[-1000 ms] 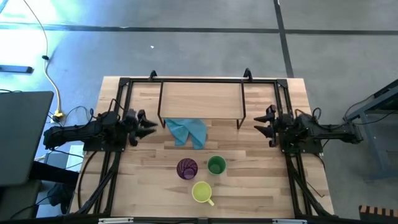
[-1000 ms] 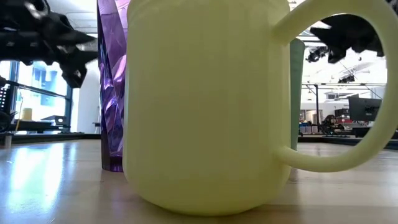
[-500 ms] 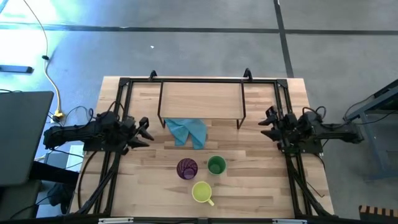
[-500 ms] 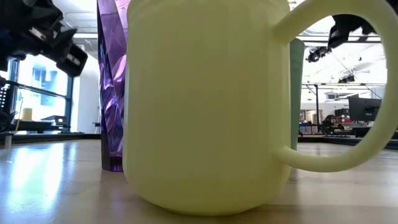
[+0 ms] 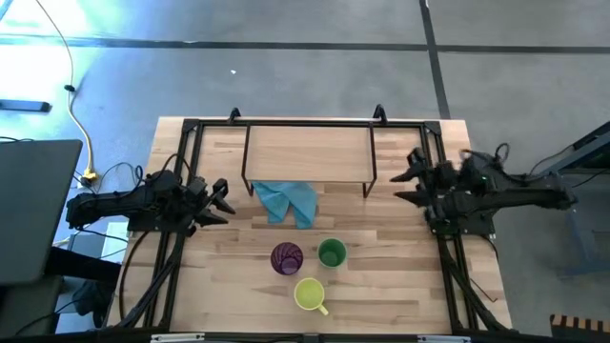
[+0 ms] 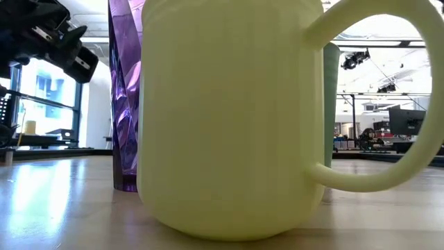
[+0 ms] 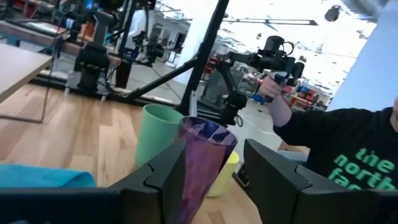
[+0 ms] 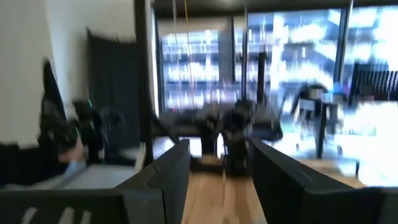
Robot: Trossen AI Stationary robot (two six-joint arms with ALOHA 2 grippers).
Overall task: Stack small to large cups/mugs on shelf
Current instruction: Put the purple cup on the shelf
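Tabletop (image 5: 381, 286) unchanged, right gripper (image 5: 408, 177) lifted away

I count three plastic cups: one tall translucent purple tumbler (image 5: 287, 258), one mid-sized green cup (image 5: 332, 253), one short yellow-green handled mug (image 5: 310, 294). One light blue cloth (image 5: 287, 200), one low light-wood shelf (image 5: 309, 151), two grippers.

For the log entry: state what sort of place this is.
Probably a robotics lab or workshop: a wooden table with black rails on bare concrete floor, other robot arm rigs in the room behind, and a person working a handheld controller.
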